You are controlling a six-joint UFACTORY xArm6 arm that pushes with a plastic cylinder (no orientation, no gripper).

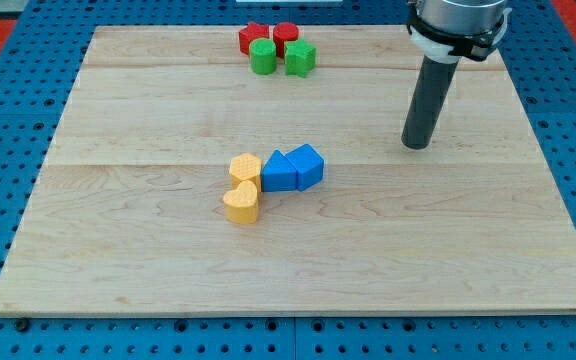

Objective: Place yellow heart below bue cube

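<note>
No writing is showing — the yellow heart-shaped block (241,204) is lying below-left of the blue cube (307,166) (orientation unclear); my tip (417,146), grasping nothing, is standing well right on the wooden worktop (448,240).

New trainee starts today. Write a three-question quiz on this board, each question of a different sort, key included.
1. True or false: my tip touches a blue block.
2. Which pair sits at the view's top with the red blocks? A) green B) yellow C) blue
3. Fill in: the yellow heart lies toward the view's ____ of the blue cube.

Key: 1 false; 2 A, the green blocks; 3 left.
</note>
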